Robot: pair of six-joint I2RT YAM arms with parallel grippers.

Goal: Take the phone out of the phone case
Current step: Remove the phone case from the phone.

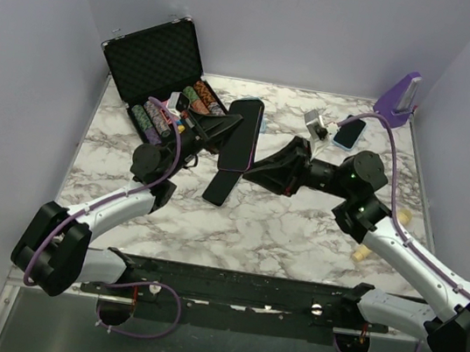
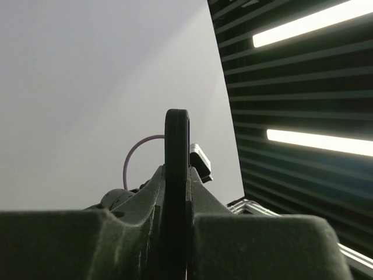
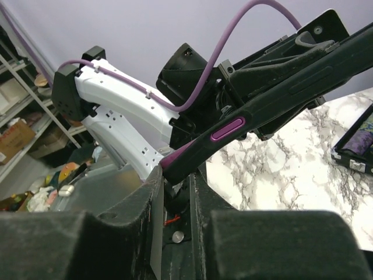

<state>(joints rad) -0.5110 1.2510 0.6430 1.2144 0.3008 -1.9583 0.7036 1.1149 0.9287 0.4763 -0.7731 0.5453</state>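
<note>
The phone [image 2: 176, 134] is clamped edge-on, aloft, in the left gripper [image 2: 176, 181], steadied for peeling the case [image 3: 274, 99]. The right gripper [image 3: 175, 182] straddles its near-right edge and grips it.

Table [image 1: 298, 230]: white marble-look top, grey veining.
- 10 o'clock: open black case [image 1: 158, 67], foam-lined lid up, rows of poker chips [image 1: 157, 118] inside.
- 1 o'clock: the right arm's wrist camera, above the table.
- 2 o'clock: light-blue phone [image 1: 348, 133] just beside the camera. Farther out at the corner is a purple stand [image 1: 400, 96].
- 4 o'clock: small tan object [image 1: 363, 251], kind unclear.
</note>
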